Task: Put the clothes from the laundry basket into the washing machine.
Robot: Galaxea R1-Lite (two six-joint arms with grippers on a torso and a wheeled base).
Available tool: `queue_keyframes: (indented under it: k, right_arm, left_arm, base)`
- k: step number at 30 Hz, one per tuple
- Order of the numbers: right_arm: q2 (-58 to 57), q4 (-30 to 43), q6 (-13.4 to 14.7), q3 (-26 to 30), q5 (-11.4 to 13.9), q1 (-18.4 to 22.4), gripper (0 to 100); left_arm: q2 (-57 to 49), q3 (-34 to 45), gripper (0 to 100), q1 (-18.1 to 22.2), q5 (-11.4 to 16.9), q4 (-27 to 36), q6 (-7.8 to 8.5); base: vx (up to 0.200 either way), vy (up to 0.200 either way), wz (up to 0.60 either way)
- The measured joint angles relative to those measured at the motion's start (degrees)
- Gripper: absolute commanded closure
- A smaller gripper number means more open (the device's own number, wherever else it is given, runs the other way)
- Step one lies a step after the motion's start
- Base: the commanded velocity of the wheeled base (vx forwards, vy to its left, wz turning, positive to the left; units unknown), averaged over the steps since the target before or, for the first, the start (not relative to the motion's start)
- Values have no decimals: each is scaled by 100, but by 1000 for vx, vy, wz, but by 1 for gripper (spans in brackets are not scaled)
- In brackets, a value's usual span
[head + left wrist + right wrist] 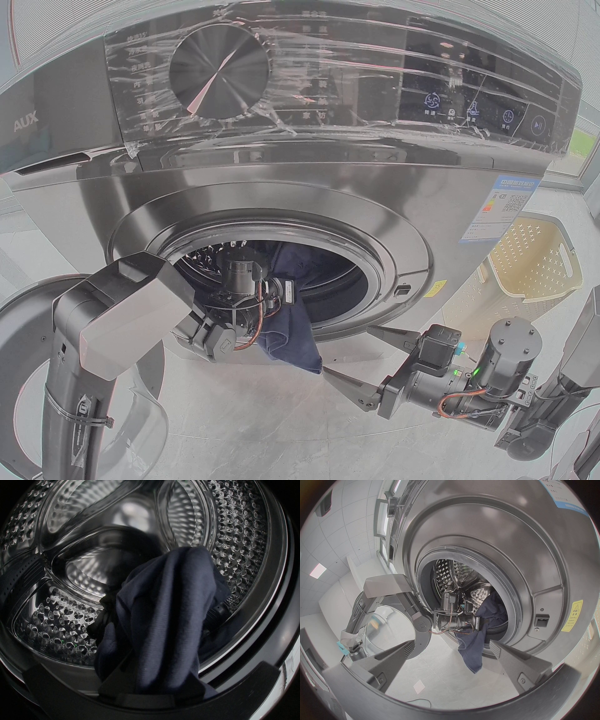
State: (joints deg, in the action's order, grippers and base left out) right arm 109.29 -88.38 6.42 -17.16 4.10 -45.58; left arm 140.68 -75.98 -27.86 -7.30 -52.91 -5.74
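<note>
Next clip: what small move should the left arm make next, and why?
Probably push the left pincer deeper into the drum before letting go. The navy garment is only partly inside, with a tail hanging over the door rim toward the floor. The right pincer hangs open below the opening.

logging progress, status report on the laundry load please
Left gripper shut on dark navy cloth garment at mouth of steel washing machine drum. Garment tail hangs out over door rim. Right gripper open, empty, outside.
</note>
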Motion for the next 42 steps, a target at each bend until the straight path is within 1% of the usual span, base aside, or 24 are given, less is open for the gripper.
queue_keyframes:
  k: [2, 6, 10, 14, 17, 22, 28, 29, 32, 35, 39, 42]
  right_arm:
    - [2, 0, 0, -4, 0, -1, 0]
    - [5, -2, 0, -13, 2, -1, 0]
    - [5, -2, 0, -15, 0, -1, 0]
    - [5, -2, 0, -22, 2, -1, 0]
    - [5, -2, 0, -22, 2, -1, 0]
    - [5, 0, 0, -24, 0, -1, 0]
    - [13, -2, 0, -22, 2, -1, 0]
    - [13, 0, 0, -20, 0, -1, 0]
    - [13, 0, 0, -15, 0, -1, 0]
    - [13, 0, 0, -15, 2, -1, 0]
    - [13, 0, 0, -15, 2, -1, 0]
    - [13, 0, 0, -15, 2, -6, 0]
  left_arm:
    - [26, -116, 100, 5, -22, 24, -39]
    - [100, -511, 100, 11, -121, 57, -176]
    - [199, -1125, 100, 44, -354, -44, -339]
    - [328, -1729, 100, 96, -553, -185, -427]
    - [467, -2203, 100, 143, -649, -361, -466]
    - [640, -2664, 100, 184, -688, -490, -479]
    - [833, -3010, 100, 217, -753, -616, -451]
    - [857, -3046, 0, 223, -763, -629, -444]
    - [891, -3055, 0, 230, -772, -670, -441]
    - [883, -2856, 0, 226, -775, -657, -441]
    - [761, -2222, 0, 157, -708, -574, -433]
    - [621, -1701, 0, 79, -583, -455, -427]
  base:
    - [0, 0, 0]
    - [0, 0, 0]
    - [0, 0, 0]
    - [0, 0, 0]
    - [0, 0, 0]
    - [0, 0, 0]
    - [0, 0, 0]
    - [0, 0, 0]
    - [0, 0, 0]
    - [0, 0, 0]
    - [0, 0, 0]
    - [0, 0, 0]
